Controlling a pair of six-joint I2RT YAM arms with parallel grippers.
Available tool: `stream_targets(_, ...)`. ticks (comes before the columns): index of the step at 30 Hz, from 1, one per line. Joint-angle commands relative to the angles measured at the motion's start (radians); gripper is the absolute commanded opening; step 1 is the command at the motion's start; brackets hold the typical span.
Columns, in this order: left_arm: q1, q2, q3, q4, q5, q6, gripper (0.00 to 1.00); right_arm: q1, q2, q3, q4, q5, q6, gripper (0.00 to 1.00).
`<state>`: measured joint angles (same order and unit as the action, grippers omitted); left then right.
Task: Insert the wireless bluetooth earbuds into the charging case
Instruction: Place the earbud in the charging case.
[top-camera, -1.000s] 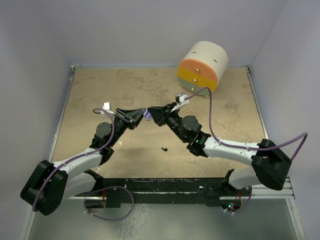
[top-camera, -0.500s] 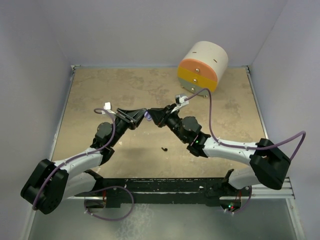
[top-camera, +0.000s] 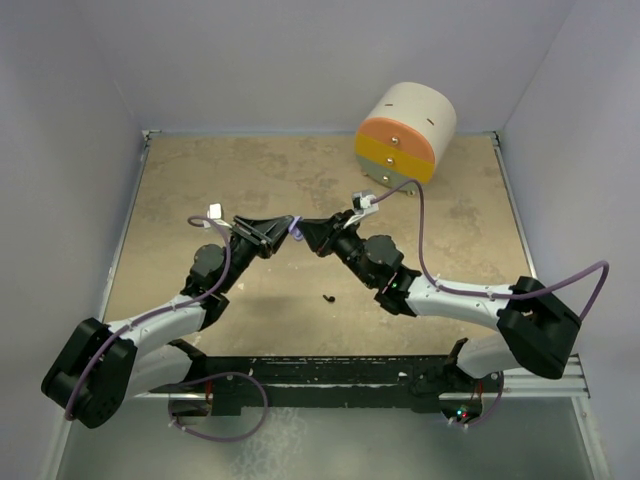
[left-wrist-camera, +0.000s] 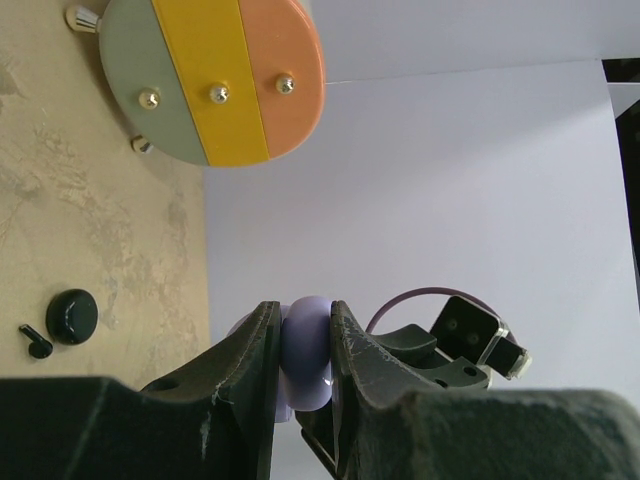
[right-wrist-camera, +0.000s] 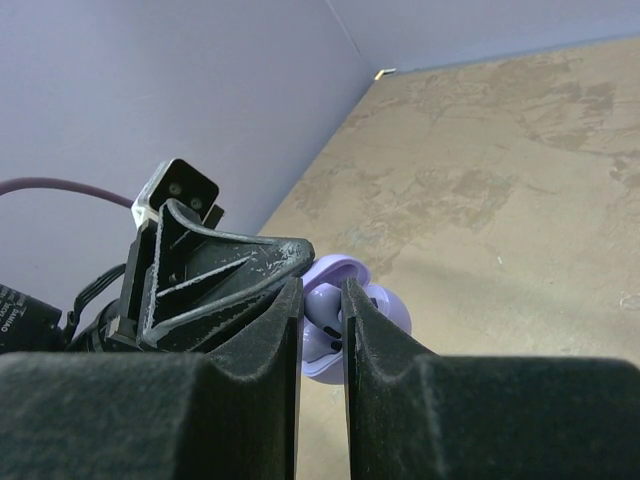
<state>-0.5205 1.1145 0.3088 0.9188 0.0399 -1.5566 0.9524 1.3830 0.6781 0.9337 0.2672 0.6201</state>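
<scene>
Tabletop (top-camera: 200, 190) under me was tan & mottled; pale lavender walls (top-camera: 250, 60) stood on 3 sides, dark rail (top-camera: 330, 378) at near edge.

- Two grippers: left gripper (left-wrist-camera: 303, 312), right gripper (right-wrist-camera: 322, 288).
- One lavender charging case (left-wrist-camera: 305, 350).
- One black earbud (left-wrist-camera: 38, 342), at 8 o'clock from the puck.
- One black round puck (left-wrist-camera: 72, 315).
- One striped-faced drum (top-camera: 405, 130).
</scene>
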Motion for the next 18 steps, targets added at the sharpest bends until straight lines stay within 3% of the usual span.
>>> stream_targets(1, -0.007, -0.008, 0.048, 0.074, -0.012, -0.007, 0.00, -0.004, -0.021, -0.005, 0.028, 0.015, 0.018, 0.00)
stream_targets(15, -0.016, -0.001, 0.039, 0.070, -0.023, -0.004, 0.00, -0.004, -0.077, 0.001, -0.018, 0.074, -0.006, 0.30)
stream_targets(18, -0.019, 0.004, 0.033, 0.072, -0.027, -0.004, 0.00, -0.004, -0.103, 0.001, -0.038, 0.097, -0.015, 0.32)
